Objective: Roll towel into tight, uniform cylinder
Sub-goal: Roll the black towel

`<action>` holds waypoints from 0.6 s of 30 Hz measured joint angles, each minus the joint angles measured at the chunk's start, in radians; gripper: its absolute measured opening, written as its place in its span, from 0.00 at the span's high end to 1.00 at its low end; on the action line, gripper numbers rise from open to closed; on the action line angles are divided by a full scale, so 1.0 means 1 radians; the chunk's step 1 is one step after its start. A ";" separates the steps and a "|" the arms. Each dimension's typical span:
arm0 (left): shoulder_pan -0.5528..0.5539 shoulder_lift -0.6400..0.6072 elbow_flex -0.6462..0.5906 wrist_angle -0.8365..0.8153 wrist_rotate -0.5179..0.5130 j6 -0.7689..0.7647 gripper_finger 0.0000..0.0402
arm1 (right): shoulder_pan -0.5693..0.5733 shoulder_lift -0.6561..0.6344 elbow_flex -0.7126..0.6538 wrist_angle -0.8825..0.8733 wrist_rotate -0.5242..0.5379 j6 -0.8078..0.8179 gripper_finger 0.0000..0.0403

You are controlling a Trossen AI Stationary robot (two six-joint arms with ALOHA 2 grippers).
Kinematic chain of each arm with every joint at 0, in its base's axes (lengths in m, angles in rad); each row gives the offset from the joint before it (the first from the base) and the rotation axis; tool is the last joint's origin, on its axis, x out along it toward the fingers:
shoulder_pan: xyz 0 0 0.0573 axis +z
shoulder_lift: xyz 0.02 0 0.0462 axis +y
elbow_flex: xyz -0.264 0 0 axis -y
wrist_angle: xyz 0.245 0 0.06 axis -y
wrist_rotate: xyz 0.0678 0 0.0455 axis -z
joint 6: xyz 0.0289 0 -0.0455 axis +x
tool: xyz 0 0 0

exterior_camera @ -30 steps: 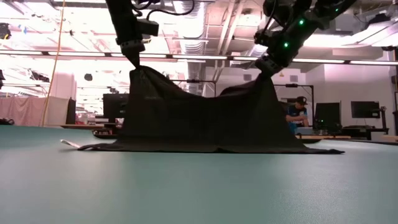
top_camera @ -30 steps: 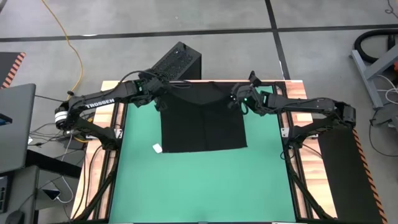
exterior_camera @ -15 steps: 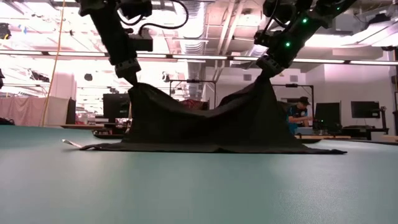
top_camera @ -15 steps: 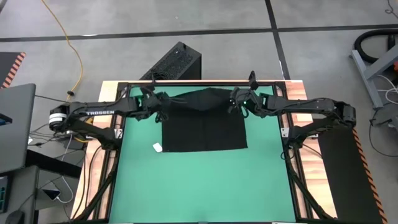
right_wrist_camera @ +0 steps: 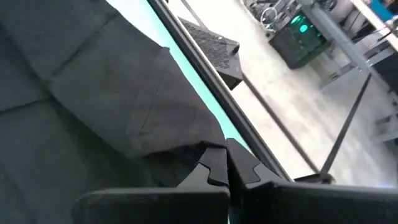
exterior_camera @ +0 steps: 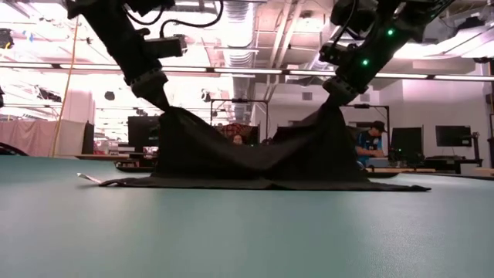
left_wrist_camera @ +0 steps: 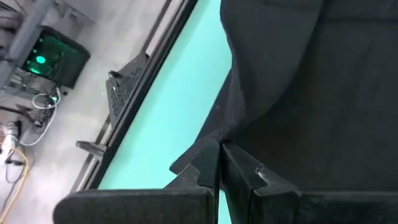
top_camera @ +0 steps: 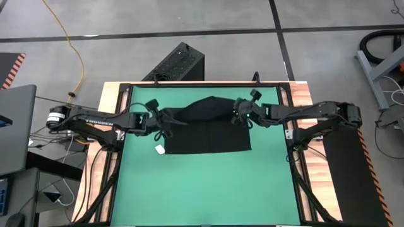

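The black towel (top_camera: 208, 129) lies on the green mat (top_camera: 208, 183), with its near part flat and its small white tag (top_camera: 160, 149) at the near left corner. Its far edge is raised off the mat and sags in the middle (exterior_camera: 251, 150). My left gripper (top_camera: 165, 117) is shut on the far left corner. My right gripper (top_camera: 238, 114) is shut on the far right corner. Both stand a little above the mat, each slanting down toward the towel from its own side. My left gripper pinches the towel's far left corner (left_wrist_camera: 214, 134) between its two fingers, slanting down from the table's left. The corner is lifted clear (exterior_camera: 166, 108), and the cloth slopes from it down to the mat. My right gripper pinches the towel's far right corner (right_wrist_camera: 199, 149) between its two fingers, slanting down from the table's right. That corner is also held up (exterior_camera: 333, 100), and the cloth falls away below it, slack toward the middle.
A black ribbed box (top_camera: 180, 63) stands beyond the table's far edge. A laptop (top_camera: 16, 126) and cables lie off the left side. The mat's near half (top_camera: 208, 189) is bare green. A person (exterior_camera: 374, 135) sits far behind in the room.
Both grippers have gone down and toward the table's near edge, the left one farther, each keeping hold of its corner. The towel's far edge has come over the flat near part, which has stayed in place. The raised cloth stands lower and sags more in the middle.
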 joint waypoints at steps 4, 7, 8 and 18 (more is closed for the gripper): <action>-0.073 0.000 0.000 0.003 -0.052 -0.057 1.00 | 0.041 0.000 0.000 -0.010 0.013 0.017 1.00; -0.125 0.000 0.000 0.005 -0.055 -0.114 1.00 | 0.068 0.000 0.000 -0.024 0.037 0.025 1.00; -0.141 0.000 0.000 0.005 -0.055 -0.132 1.00 | 0.075 0.000 0.000 -0.039 0.052 0.034 1.00; -0.214 0.036 0.000 0.000 -0.062 -0.201 1.00 | 0.113 0.000 0.000 -0.174 0.052 0.138 0.97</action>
